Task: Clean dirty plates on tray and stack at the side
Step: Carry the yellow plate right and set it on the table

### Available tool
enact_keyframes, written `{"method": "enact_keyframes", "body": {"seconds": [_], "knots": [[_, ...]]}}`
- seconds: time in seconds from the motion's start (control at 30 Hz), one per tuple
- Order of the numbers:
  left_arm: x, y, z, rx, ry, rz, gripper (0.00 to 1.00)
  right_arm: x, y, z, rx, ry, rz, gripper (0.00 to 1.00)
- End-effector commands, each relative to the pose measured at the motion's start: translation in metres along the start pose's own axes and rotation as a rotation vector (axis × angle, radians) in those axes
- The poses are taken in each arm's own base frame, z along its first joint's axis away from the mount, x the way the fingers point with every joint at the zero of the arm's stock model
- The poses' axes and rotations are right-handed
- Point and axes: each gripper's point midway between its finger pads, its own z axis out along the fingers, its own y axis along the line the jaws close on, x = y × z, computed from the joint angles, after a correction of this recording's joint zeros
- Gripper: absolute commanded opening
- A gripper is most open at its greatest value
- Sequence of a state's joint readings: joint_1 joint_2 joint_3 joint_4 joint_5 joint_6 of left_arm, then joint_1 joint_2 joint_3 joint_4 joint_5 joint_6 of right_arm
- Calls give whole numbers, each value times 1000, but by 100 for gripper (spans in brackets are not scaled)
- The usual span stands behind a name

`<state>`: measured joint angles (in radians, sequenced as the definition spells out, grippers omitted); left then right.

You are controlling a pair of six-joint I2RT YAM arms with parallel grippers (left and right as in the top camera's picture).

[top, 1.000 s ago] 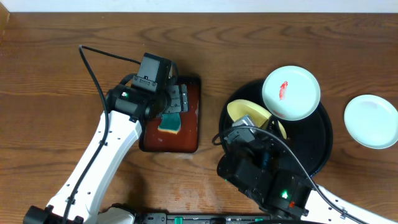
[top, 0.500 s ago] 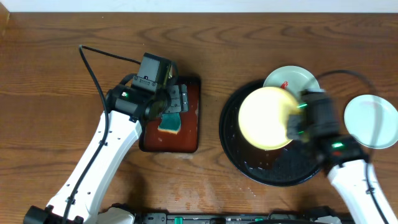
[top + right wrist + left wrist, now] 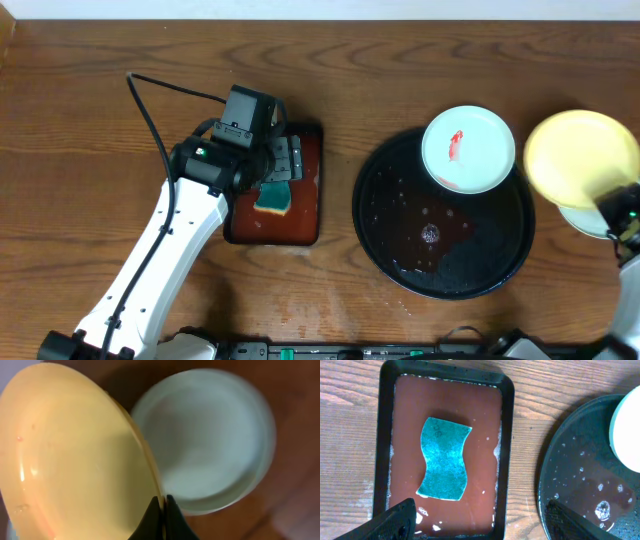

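Note:
The round black tray (image 3: 400, 250) lies right of centre, wet, and shows at the right of the left wrist view (image 3: 580, 460). A mint-white plate (image 3: 468, 150) with a red smear rests on its far rim. My right gripper (image 3: 163, 505) is shut on the rim of the pale yellow plate (image 3: 580, 155), holding it tilted above a clean mint-white plate (image 3: 210, 440) on the table at the far right, mostly hidden in the overhead view (image 3: 585, 220). My left gripper (image 3: 480, 525) is open above the reddish-brown tray (image 3: 387, 435), over a teal sponge (image 3: 443, 459).
The rectangular reddish-brown tray (image 3: 305, 215) holds brownish water and the sponge (image 3: 272, 197), left of the black tray. A black cable (image 3: 170, 88) loops along the left arm, attached to it. The table's right edge is close to the side plate.
My right gripper has carried the yellow plate off the black tray rightward, to above the clean plate at the side. The left arm has not moved.

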<state>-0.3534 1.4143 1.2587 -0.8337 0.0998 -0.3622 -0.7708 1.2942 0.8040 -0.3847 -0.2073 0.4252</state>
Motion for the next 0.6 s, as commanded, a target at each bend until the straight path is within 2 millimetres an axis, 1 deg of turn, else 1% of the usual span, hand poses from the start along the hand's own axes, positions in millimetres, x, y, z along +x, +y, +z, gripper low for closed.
{"method": "enact_keyframes", "body": {"seconds": [0.0, 0.03, 0.13, 0.17, 0.2, 0.23, 0.27, 0.3, 0.37, 0.47, 0.5, 0.57], "knots": [[-3, 0, -2, 2, -7, 5, 82, -11, -39, 13, 143, -34, 106, 1], [-3, 0, -2, 2, -7, 5, 82, -10, -50, 18, 185, -30, 115, 1], [-3, 0, -2, 2, -7, 5, 82, -5, -69, 30, 252, -5, 131, 1], [-3, 0, -2, 2, -7, 5, 82, -3, -71, 34, 255, 2, 134, 7], [-3, 0, -2, 2, -7, 5, 82, -3, -72, 36, 255, 5, 134, 24], [-3, 0, -2, 2, -7, 5, 82, -1, -70, 37, 246, 12, 133, 30], [-3, 0, -2, 2, -7, 5, 82, -1, -64, 37, 217, 20, 128, 30], [-3, 0, -2, 2, -7, 5, 82, -1, -53, 37, 166, 30, 116, 30], [-3, 0, -2, 2, -7, 5, 82, -3, -23, 33, 41, 48, 77, 34], [-3, 0, -2, 2, -7, 5, 82, -1, 38, 17, -184, 72, -57, 34], [-3, 0, -2, 2, -7, 5, 82, 3, 60, 9, -256, 80, -114, 34], [-3, 0, -2, 2, -7, 5, 82, 19, 98, -4, -373, 97, -254, 35]]}}
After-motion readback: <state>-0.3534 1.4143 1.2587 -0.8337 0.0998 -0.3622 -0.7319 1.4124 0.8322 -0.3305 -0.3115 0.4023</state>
